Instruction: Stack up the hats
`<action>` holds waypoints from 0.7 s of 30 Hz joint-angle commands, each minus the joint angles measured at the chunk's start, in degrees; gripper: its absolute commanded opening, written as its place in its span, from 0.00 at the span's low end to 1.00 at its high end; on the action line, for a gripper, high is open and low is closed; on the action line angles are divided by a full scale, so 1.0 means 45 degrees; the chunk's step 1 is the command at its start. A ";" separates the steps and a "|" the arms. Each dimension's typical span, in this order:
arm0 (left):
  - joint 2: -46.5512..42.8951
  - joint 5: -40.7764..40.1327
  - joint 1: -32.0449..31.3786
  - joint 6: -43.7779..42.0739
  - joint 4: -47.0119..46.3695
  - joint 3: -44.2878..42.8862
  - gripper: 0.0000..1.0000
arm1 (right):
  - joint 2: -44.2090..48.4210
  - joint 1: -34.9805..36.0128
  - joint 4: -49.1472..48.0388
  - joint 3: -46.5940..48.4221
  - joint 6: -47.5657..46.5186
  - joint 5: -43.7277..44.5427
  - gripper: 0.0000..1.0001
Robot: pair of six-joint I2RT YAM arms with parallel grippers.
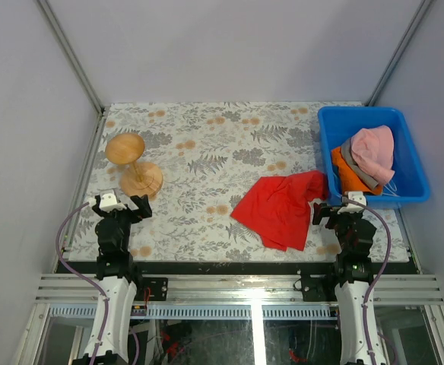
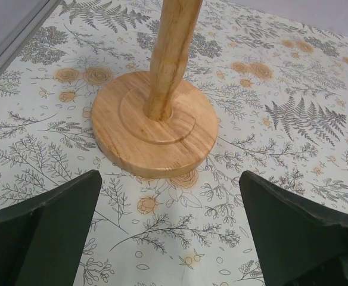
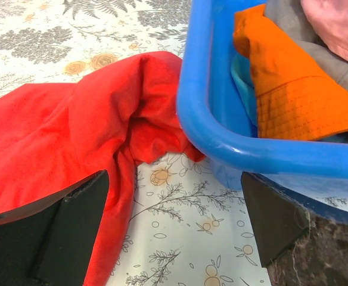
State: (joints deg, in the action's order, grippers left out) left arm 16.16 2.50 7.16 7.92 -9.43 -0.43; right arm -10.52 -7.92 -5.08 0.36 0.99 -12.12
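**Q:** Item count, left to right?

**A:** One left hand [image 1: 121, 202], one wooden stand [image 1: 133, 163], one red cloth [image 1: 283, 207], one right hand [image 1: 342, 205] and one blue bin [image 1: 325, 144]. Three hats can be counted from above, all inside the bin: one orange hat [image 1: 346, 176], one grey hat [image 1: 356, 169] and one pink hat [image 1: 374, 148]. The right wrist view adds one strip of teal fabric [image 3: 242, 89] under the orange hat [image 3: 287, 89]. Its shape cannot be determined.

**Q:** Left hand status?

**A:** The left hand [image 2: 169, 196] has its fingers spread wide, with nothing between them and nothing gripped. The wooden stand [image 2: 156, 128] rests on the desk [image 1: 207, 137] on its round base. The base is directly ahead of this hand, just past the fingertips, and not in contact with them. All hats lie well apart from this hand, to its right.

**Q:** Right hand status?

**A:** The right hand [image 3: 174, 179] also has its fingers spread wide and holds nothing. The red cloth [image 3: 72, 131] lies crumpled on the desk, ahead and to the left of this hand, with one fold touching the bin's outer wall. The near left corner of the blue bin [image 3: 198, 119] is directly ahead of the hand.

**Q:** Hat position relative to the right hand?

**A:** The hats are ahead and to the right, behind the bin's near wall. The orange hat is nearest the hand. The grey hat [image 3: 305, 36] overlaps it, and the pink hat [image 3: 341, 24] lies on top, farthest from the hand. The pile is loose.
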 commanded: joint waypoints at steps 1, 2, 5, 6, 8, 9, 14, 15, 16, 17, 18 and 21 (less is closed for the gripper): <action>-0.0003 -0.0088 -0.0035 -0.0166 -0.0871 0.0743 1.00 | 0.0208 0.0218 -0.0683 -0.0748 -0.0427 -0.0561 0.99; -0.0007 -0.0092 -0.0036 -0.0171 -0.0900 0.0769 1.00 | 0.0219 0.0233 -0.0706 -0.0768 -0.0464 -0.0598 0.99; 0.0020 -0.0101 -0.0039 -0.0185 -0.1002 0.0831 1.00 | 0.0251 0.0276 -0.0771 -0.0832 -0.0534 -0.0698 0.99; 0.0012 -0.0110 -0.0042 -0.0189 -0.1035 0.0854 1.00 | 0.0247 0.0289 -0.0794 -0.0845 -0.0553 -0.0713 0.99; 0.0014 -0.0114 -0.0043 -0.0199 -0.1082 0.0887 1.00 | 0.0252 0.0304 -0.0855 -0.0888 -0.0601 -0.0773 0.99; 0.0028 -0.0133 -0.0036 -0.0204 -0.1123 0.0912 1.00 | 0.0258 0.0308 -0.0865 -0.0914 -0.0612 -0.0796 0.99; 0.0130 -0.0131 -0.0052 -0.0227 -0.1288 0.1000 1.00 | 0.0245 0.0328 -0.1040 -0.1030 -0.0639 -0.0868 0.99; -0.0001 -0.0232 -0.0050 -0.0211 -0.1174 0.0946 1.00 | 0.0180 0.0331 -0.1106 -0.1057 -0.0650 -0.0896 0.99; -0.0138 -0.0405 -0.0050 -0.0154 -0.0640 0.0588 1.00 | 0.0050 0.0335 -0.1151 -0.1045 -0.0674 -0.0947 0.99; -0.0202 -0.0375 -0.0047 -0.0177 -0.0390 0.0399 1.00 | -0.0045 0.0338 -0.1186 -0.1038 -0.0694 -0.0986 0.99; -0.0160 -0.0398 -0.0058 -0.0192 -0.0136 0.0159 1.00 | -0.0073 0.0340 -0.1223 -0.1055 -0.0709 -0.1012 0.99; 0.0287 -0.0587 -0.0055 -0.0082 0.0692 -0.0992 1.00 | 0.0014 0.0347 -0.1286 -0.1142 -0.0717 -0.0987 0.99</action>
State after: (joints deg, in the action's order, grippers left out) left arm 16.12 1.65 7.16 7.92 -9.19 -0.64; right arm -10.68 -6.85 -6.00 0.36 -1.02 -14.74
